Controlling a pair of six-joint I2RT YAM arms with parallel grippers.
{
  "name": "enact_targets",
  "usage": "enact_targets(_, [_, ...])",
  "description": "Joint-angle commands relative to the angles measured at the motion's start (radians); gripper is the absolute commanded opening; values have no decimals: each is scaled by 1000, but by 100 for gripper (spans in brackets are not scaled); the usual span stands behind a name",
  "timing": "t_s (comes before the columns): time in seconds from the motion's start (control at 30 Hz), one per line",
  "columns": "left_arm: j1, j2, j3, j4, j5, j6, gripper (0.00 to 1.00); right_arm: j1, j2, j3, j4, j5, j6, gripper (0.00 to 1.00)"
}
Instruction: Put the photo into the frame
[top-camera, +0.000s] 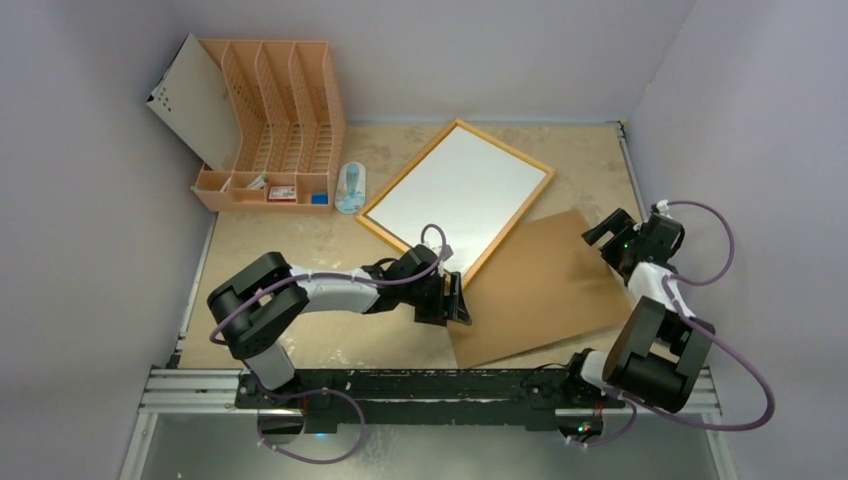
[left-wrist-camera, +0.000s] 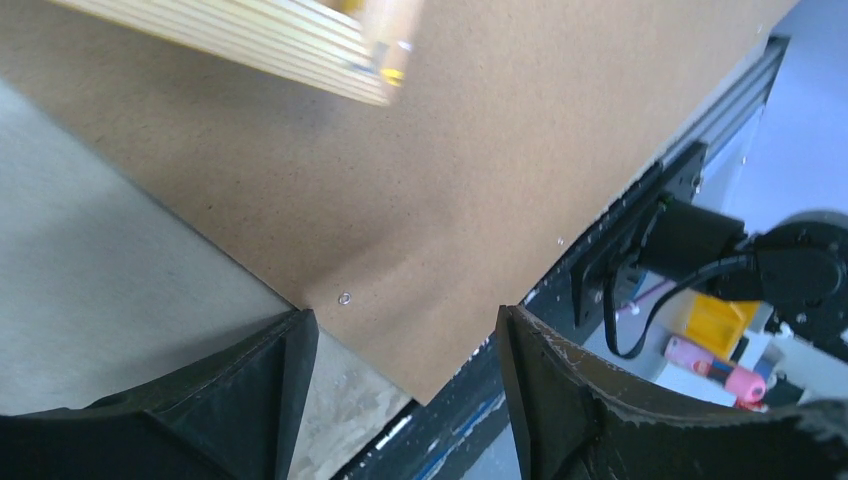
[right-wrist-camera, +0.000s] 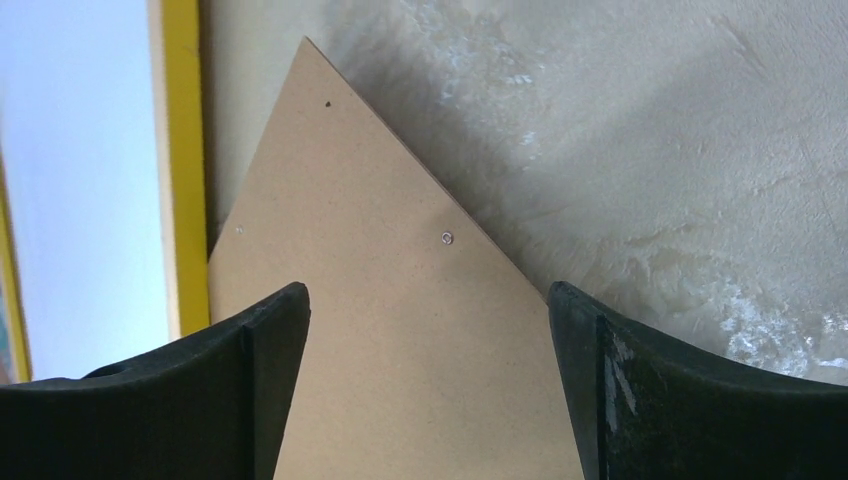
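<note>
My left gripper (top-camera: 458, 300) hangs with fingers spread over the near corner of the brown backing board (top-camera: 540, 290), gripping nothing. My right gripper (top-camera: 603, 228) is spread too, above that board's far corner. Just beyond the left fingers lies the frame (top-camera: 400, 175), and the photo (top-camera: 455, 195) appears seated inside it, white back up. I judge the insertion done; the board is not yet fitted.

Spread gripper (right-wrist-camera: 428, 325) over brown board (right-wrist-camera: 400, 380) corner, yellow frame (right-wrist-camera: 183, 150) rim at L.
</note>
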Motion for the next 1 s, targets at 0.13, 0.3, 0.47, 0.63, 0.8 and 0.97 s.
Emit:
enact_targets(0.13, [-97, -11, 18, 176, 86, 22, 68, 33, -187, 35, -254, -182, 112, 89])
enact_targets(0.3, [-120, 29, 43, 187, 97, 23, 68, 33, -246, 118, -340, -94, 119, 88])
enact_targets(0.47, [-129, 88, 82, 183, 102, 37, 68, 33, -272, 129, -390, 17, 125, 89])
enact_targets(0.63, [-129, 69, 173, -7, -21, 144, 68, 33, -312, 121, -481, 93, 142, 88])
enact_targets(0.8, [-129, 94, 398, -229, -165, 327, 70, 33, -417, 63, -619, 212, 201, 90])
enact_targets(0.97, [-129, 290, 731, -329, -209, 489, 71, 39, -497, 37, -701, 226, 343, 94])
